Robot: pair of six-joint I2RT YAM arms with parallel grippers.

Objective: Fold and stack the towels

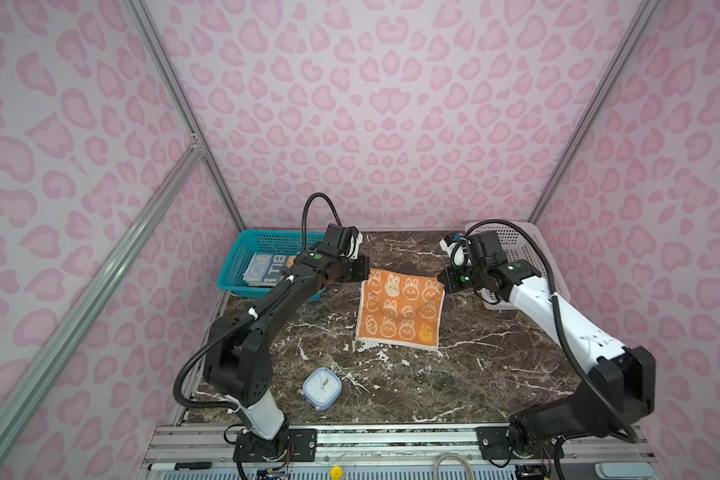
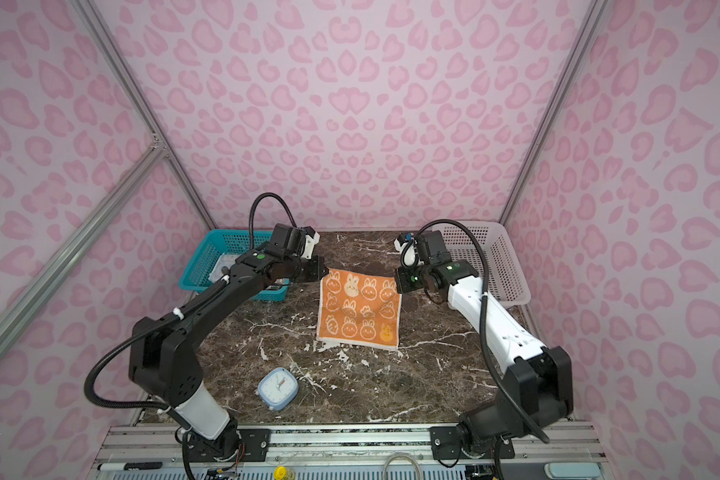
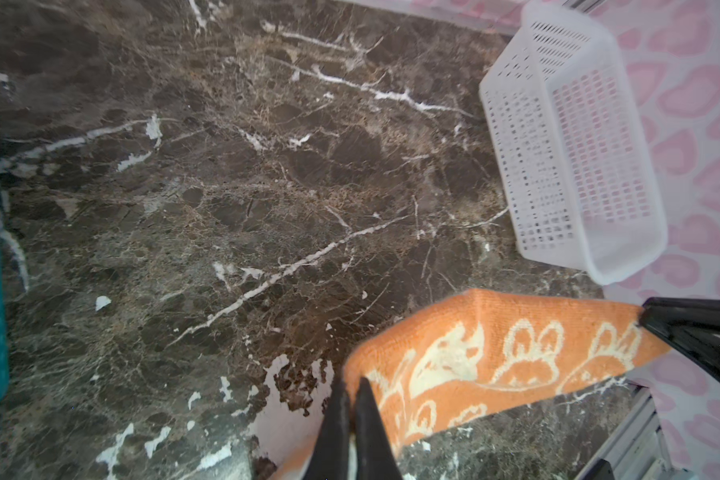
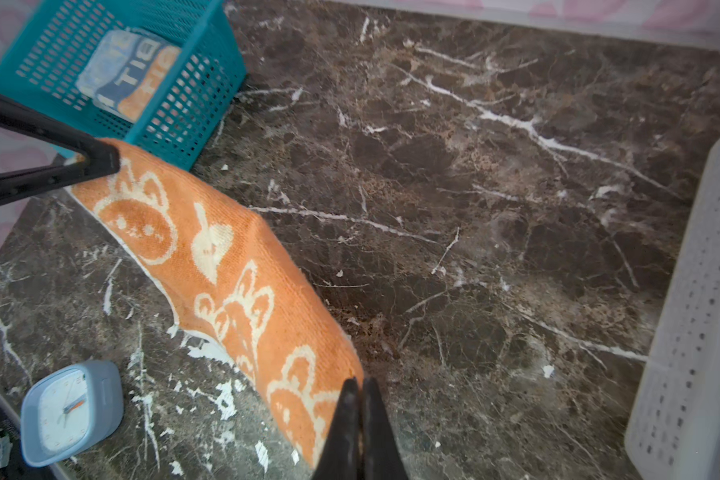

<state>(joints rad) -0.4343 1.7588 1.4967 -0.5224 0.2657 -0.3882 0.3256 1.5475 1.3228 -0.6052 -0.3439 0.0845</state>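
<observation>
An orange-and-cream rabbit towel [image 1: 400, 311] is being held up over the middle of the dark marble table [image 1: 433, 382] by both grippers. Its far left corner is being pinched by the left gripper [image 1: 366, 275]. In the left wrist view the black jaws are being pressed tightly together on the cloth. Its far right corner is being clamped in the same way by the right gripper [image 1: 442, 283], and in the right wrist view the jaws are being squeezed onto the fabric with hardly any gap. Between the two grips the far edge is being stretched almost straight, with a slight sag in the middle. The rabbit print is being turned up toward both top views. The rest of the towel is being draped down toward the robot's side of the table. Its near edge appears to be lying on the marble, though contact cannot be told for sure.

A striped towel with lettering [image 1: 267, 268] is being stored, folded, inside the teal mesh basket [image 1: 233, 266] at the far left of the table. It is being partly hidden by the left arm. A white mesh basket [image 1: 528, 253] is being partly covered by the right arm at the far right. A pale blue square clock [image 1: 322, 388] is being shown face-up near the front of the table, well apart from the held towel.
</observation>
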